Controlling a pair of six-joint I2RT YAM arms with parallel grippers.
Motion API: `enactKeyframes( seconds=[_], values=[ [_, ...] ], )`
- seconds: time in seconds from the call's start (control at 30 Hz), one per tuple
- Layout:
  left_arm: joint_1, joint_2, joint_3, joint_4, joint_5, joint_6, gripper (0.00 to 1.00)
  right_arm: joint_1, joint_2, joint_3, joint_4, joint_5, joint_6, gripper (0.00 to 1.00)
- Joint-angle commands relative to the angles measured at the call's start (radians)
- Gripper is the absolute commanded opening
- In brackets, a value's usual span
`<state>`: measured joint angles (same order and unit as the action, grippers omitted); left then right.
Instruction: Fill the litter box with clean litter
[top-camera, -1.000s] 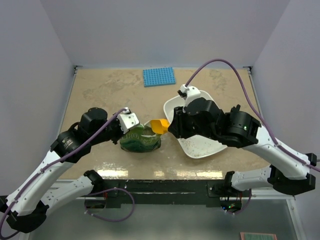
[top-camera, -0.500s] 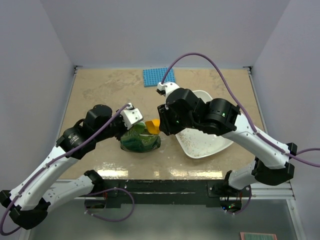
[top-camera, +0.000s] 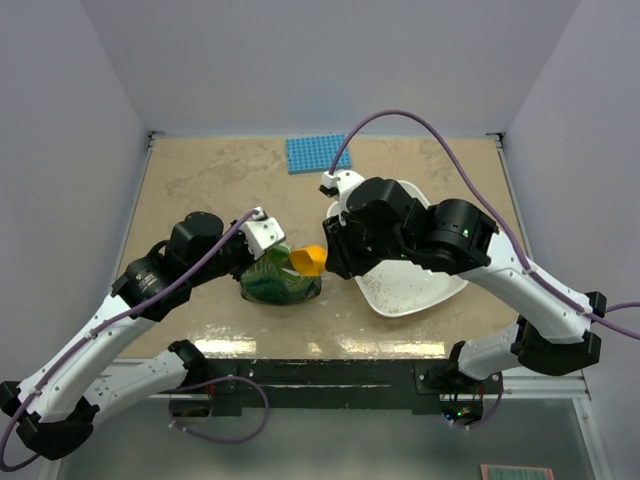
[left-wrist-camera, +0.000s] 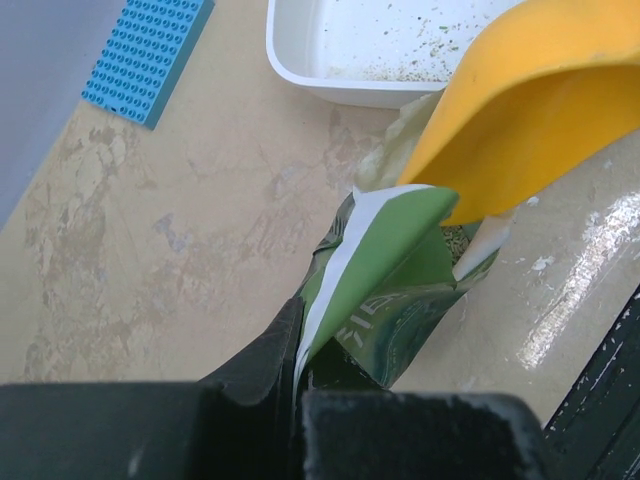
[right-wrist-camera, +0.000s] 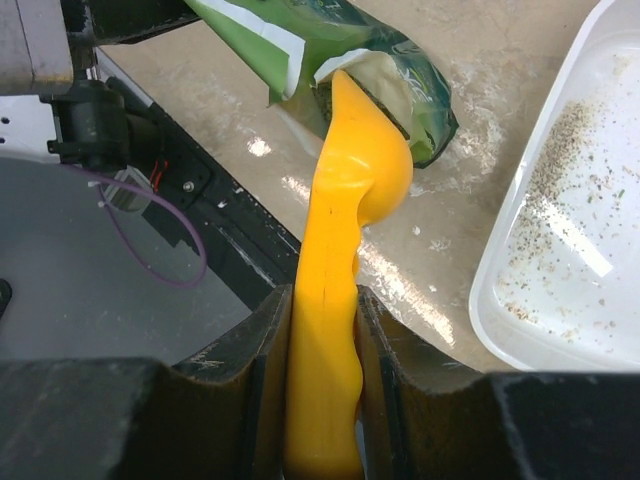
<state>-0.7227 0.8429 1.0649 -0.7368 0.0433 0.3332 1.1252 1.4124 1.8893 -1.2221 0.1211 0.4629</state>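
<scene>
The white litter box (top-camera: 412, 290) lies right of centre; it shows in the right wrist view (right-wrist-camera: 560, 250) with a thin scatter of clean litter (right-wrist-camera: 560, 170) on its floor, and in the left wrist view (left-wrist-camera: 350, 60). My left gripper (top-camera: 262, 250) is shut on the edge of the green foil bag (top-camera: 281, 281), holding its mouth up (left-wrist-camera: 390, 270). My right gripper (right-wrist-camera: 322, 380) is shut on the handle of the orange scoop (right-wrist-camera: 345, 260). The scoop bowl (top-camera: 308, 260) sits at the bag's mouth (left-wrist-camera: 530, 100).
A blue studded mat (top-camera: 317, 153) lies at the back of the table, also in the left wrist view (left-wrist-camera: 145, 55). Spilled grains dot the table near the front edge (right-wrist-camera: 440, 245). The black table frame and cables (right-wrist-camera: 150, 240) lie just in front of the bag.
My right arm has moved only slightly, keeping the scoop at the bag's mouth. My left gripper has kept hold of the bag.
</scene>
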Motion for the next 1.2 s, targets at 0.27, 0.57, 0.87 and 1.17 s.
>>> enactKeyframes(
  seconds=[0.27,0.57,0.87,1.17],
  values=[
    [-0.007,-0.106,-0.028,0.137,0.038,0.015,0.0,0.013,-0.044,-0.071,0.013,-0.112,0.013,0.0],
    [-0.009,-0.244,-0.118,0.209,0.118,0.035,0.0,0.004,0.069,-0.006,0.064,-0.005,0.071,0.0],
    [-0.007,-0.295,-0.149,0.22,0.152,0.024,0.0,-0.039,0.065,-0.041,0.11,0.118,0.19,0.0],
    [-0.009,-0.312,-0.151,0.217,0.175,0.01,0.0,-0.053,0.0,-0.18,0.194,0.161,0.263,0.0]
  ],
)
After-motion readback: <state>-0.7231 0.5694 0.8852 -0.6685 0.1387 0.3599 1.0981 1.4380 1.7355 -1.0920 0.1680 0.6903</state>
